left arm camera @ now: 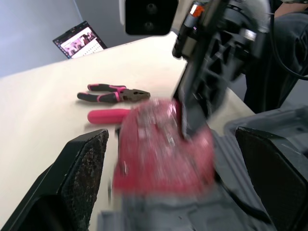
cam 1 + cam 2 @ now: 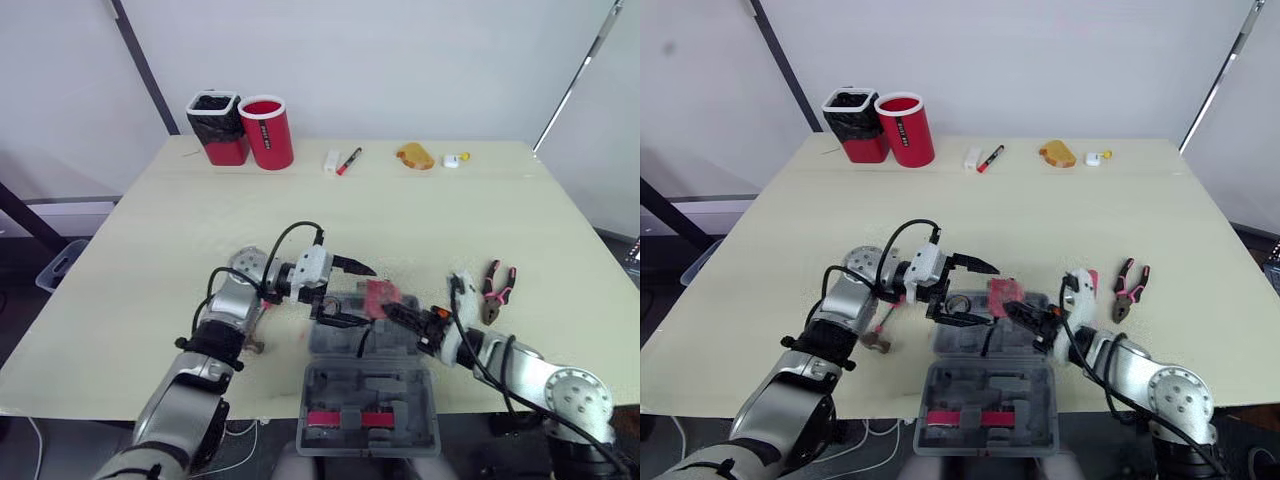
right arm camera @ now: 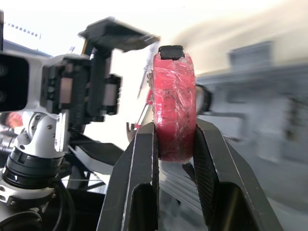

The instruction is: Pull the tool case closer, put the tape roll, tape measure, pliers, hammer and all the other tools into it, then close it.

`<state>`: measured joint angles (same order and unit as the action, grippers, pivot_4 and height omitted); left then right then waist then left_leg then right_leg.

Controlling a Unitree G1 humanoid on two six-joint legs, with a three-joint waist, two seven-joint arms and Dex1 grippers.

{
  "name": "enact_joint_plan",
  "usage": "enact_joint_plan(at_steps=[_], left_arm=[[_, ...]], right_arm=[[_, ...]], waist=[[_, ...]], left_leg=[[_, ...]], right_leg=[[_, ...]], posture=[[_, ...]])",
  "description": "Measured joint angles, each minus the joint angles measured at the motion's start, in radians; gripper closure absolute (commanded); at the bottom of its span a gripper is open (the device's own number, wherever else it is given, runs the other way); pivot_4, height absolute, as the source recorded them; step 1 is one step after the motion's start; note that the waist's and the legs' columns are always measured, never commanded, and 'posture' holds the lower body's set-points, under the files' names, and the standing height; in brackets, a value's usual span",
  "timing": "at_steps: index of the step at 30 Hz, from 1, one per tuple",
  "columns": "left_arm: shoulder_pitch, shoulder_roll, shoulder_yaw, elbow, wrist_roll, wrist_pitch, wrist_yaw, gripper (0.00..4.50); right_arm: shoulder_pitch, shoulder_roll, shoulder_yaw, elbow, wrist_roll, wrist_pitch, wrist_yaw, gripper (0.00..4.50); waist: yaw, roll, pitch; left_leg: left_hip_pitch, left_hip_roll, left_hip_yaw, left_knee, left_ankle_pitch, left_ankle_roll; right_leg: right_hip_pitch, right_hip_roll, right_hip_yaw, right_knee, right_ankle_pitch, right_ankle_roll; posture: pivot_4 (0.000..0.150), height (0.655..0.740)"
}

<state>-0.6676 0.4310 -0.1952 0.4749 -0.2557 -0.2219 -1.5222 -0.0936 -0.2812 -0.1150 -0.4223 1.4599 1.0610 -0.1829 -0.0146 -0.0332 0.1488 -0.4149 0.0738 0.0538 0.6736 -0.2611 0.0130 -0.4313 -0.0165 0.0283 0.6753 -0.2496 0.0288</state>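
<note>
Tape roll (image 3: pixel 173 106): the red roll is hanging over the far half of the open tool case (image 2: pixel 425 400), between the two grippers; whether it is touching the case cannot be told.
Roll's heading: it is standing on edge, with its flat faces turned sideways toward the fingers (the hole's axis is running from one finger to the other).
Right gripper (image 3: pixel 175 127): its two black fingers are pressing on the roll's flat faces, one on each side, closed as far as the roll's width allows.
Left gripper (image 2: pixel 352 293): its fingers are spreading wide and gripping nothing, facing the roll from just beside it.
Hard to make out: a small black piece is sitting on the roll's top edge in the right wrist view, and what it is cannot be told; the roll's lower rim is showing in the gap between the fingers.
Tool case: it is lying open at the near edge of the table (image 2: pixel 150 260), with the grey lid hanging past that edge toward the camera.
Pliers (image 2: pixel 497 290): they are lying on the table to the right of the case, well apart from it, long axis running near to far, pink handles pointing away.
Red-handled tool (image 2: pixel 880 322): it is lying mostly under the left forearm; which tool it is cannot be told.
Far edge: a red cup (image 2: pixel 267 132) is standing just beside a black-lined container (image 2: pixel 218 128).
</note>
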Motion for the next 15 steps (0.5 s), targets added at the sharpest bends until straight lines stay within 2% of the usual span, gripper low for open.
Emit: enact_joint_plan(at_steps=[6, 8, 9, 11, 15], left_arm=[[0.03, 0.045, 0.011, -0.079, -0.054, 0.065, -0.02, 0.0], [0.051, 0.07, 0.007, -0.131, -0.076, 0.108, -0.03, 0.0], [0.086, 0.119, 0.006, -0.2, -0.107, 0.159, -0.04, 0.0], [0.091, 0.136, 0.01, -0.204, -0.111, 0.173, -0.042, 0.0], [0.138, 0.197, -0.007, -0.376, -0.178, 0.291, -0.044, 0.0]], right_arm=[[0.1, -0.126, -0.057, -0.036, 0.072, -0.016, 0.024, 4.05], [0.164, -0.185, -0.097, -0.04, 0.093, -0.017, 0.061, 4.05], [0.271, -0.273, -0.174, -0.025, 0.102, -0.015, 0.104, 4.05], [0.287, -0.282, -0.203, -0.008, 0.101, -0.015, 0.108, 4.05], [0.432, -0.366, -0.266, 0.014, 0.103, -0.001, 0.239, 4.05]], waist=[[0.001, 0.0, 0.0], [0.002, 0.001, 0.0], [0.004, 0.001, 0.0], [0.002, 0.001, 0.0], [0.002, 0.003, -0.001]], left_leg=[[0.0, 0.0, 0.0, 0.0, 0.0, 0.0], [0.0, 0.0, -0.001, 0.0, 0.0, 0.0], [-0.001, -0.001, -0.002, 0.0, 0.0, 0.0], [0.0, -0.001, -0.002, 0.0, 0.0, 0.0], [0.001, -0.001, -0.003, 0.0, 0.0, 0.0]], right_leg=[[0.0, 0.0, 0.0, 0.0, 0.0, 0.0], [0.001, 0.0, 0.0, -0.001, 0.0, 0.0], [0.002, 0.0, 0.001, -0.002, 0.0, 0.0], [0.002, 0.001, 0.001, -0.002, 0.0, 0.0], [0.003, 0.001, 0.001, -0.002, 0.0, 0.0]], posture=[[0.15, 0.74], [0.15, 0.74], [0.15, 0.74], [0.15, 0.74], [0.15, 0.74]])
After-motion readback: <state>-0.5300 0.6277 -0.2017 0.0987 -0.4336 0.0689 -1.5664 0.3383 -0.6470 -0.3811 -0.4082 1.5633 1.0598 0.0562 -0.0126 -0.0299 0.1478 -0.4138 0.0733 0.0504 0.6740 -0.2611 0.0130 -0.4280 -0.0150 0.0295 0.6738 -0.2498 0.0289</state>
